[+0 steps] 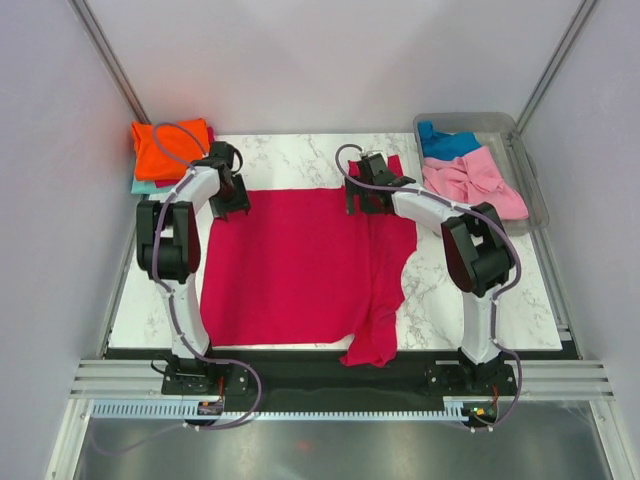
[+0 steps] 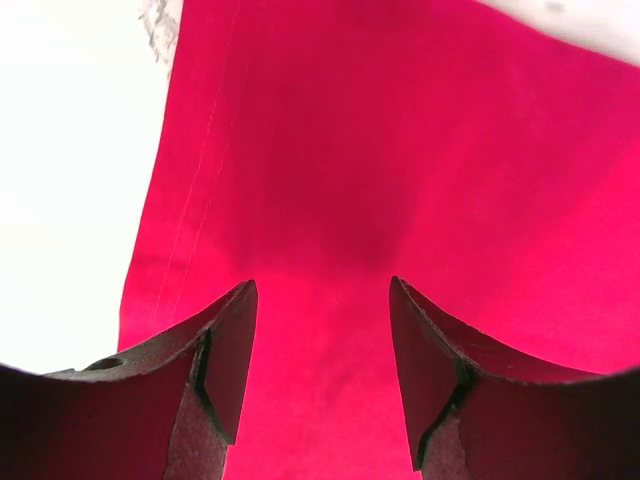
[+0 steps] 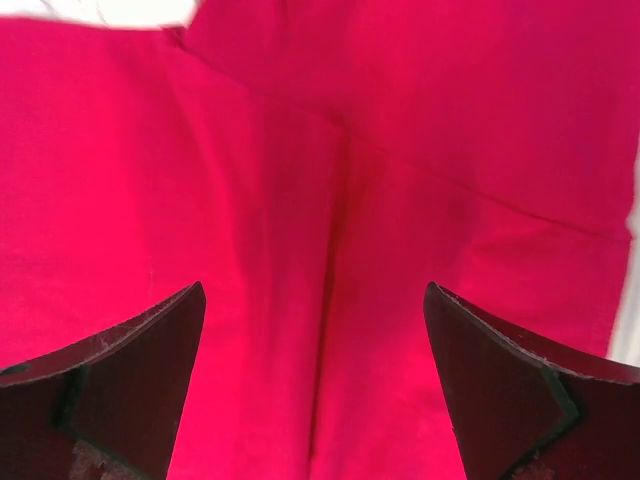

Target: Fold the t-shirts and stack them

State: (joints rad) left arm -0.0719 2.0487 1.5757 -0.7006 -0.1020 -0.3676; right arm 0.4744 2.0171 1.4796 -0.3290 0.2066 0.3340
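Left fingers (image 2: 228,360), right fingers (image 3: 150,370) parted over one crimson t-shirt (image 1: 290,265); three stacked t-shirts (image 1: 170,148); two in tub (image 1: 495,124).

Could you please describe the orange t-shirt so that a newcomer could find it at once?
Go to the far left corner of the marble table, just beyond the left gripper. The orange t-shirt lies folded there on a crimson one and a teal one. It is the only orange cloth; the other crimson shirt nearby is spread flat.
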